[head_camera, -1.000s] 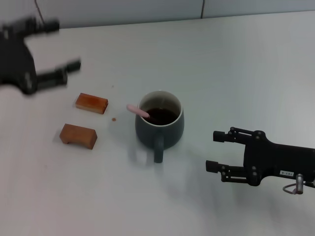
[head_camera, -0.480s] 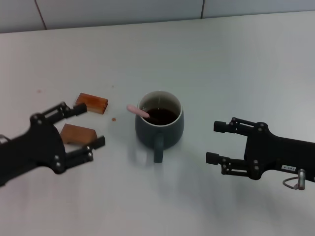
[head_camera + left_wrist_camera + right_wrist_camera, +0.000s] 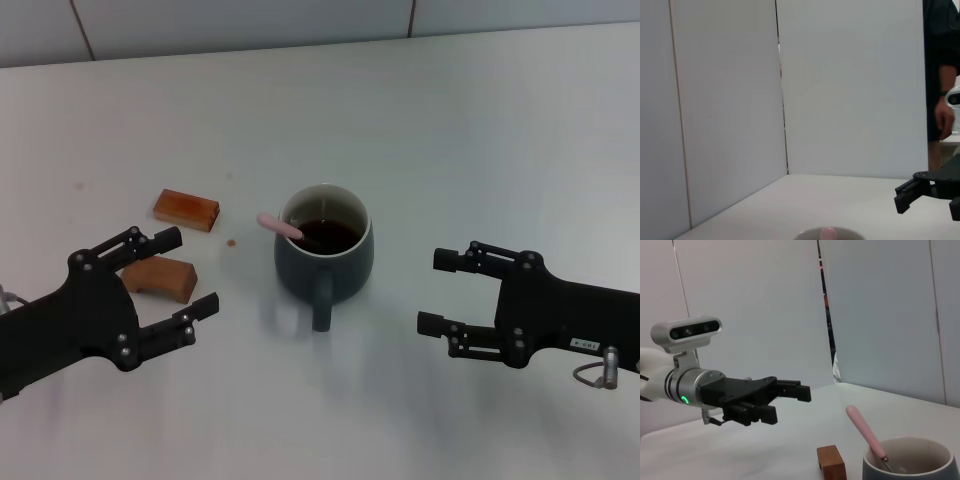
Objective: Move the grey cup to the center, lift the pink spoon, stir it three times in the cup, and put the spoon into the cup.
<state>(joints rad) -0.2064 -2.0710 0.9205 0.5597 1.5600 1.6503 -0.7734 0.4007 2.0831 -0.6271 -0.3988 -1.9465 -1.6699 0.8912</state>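
Observation:
The grey cup stands on the white table near the middle, handle toward me, dark liquid inside. The pink spoon rests in it, its pink handle leaning out over the left rim; it also shows in the right wrist view above the cup. My left gripper is open and empty, low at the cup's left. My right gripper is open and empty at the cup's right. Neither touches the cup. The left wrist view shows only the cup's rim and the spoon's tip.
Two brown wooden blocks lie left of the cup: one farther back, one partly behind my left gripper's fingers. A small brown spot marks the table. A person stands beyond the table in the left wrist view.
My left arm has swung from the far left back corner down to the front left and settled beside the near block. The right gripper has barely shifted. Cup and spoon have not moved.

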